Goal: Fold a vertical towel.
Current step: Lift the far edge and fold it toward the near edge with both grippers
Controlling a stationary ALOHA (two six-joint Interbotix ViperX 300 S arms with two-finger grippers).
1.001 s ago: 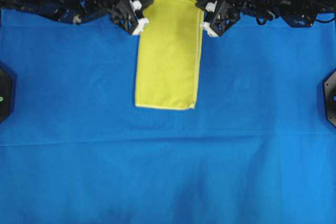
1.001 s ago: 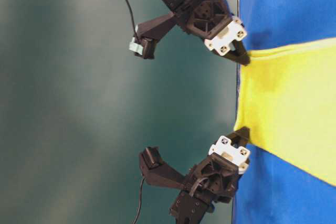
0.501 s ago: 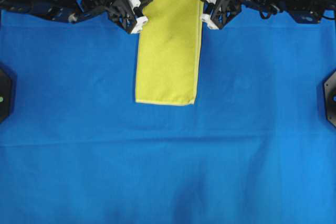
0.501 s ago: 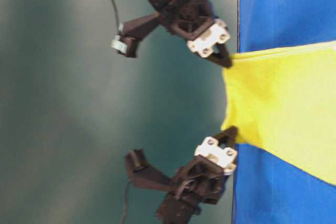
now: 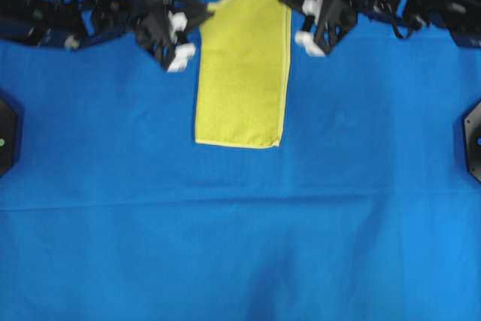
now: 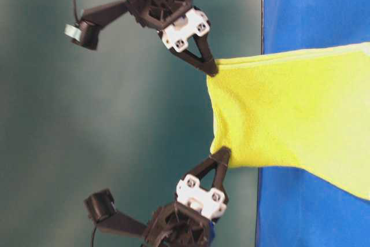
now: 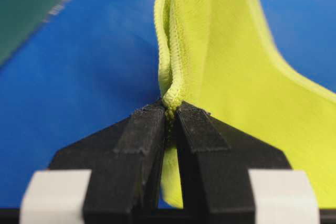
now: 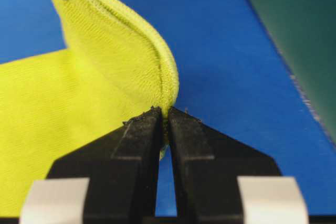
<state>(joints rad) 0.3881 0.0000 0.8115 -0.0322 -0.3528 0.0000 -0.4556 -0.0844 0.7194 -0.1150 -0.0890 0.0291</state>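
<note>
- Desk is covered edge to edge in blue cloth, no writing or logos readable anywhere.
- Towel, yellow, lies lengthwise near the far edge, far end lifted off the cloth.
- Left pincer pinches one far corner's hem.
- Right pincer pinches the other corner.

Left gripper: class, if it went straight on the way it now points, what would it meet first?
The left gripper is shut on the towel corner, so it meets the towel at once. Past that, the blue cloth seems next, though depth is unclear.
</note>
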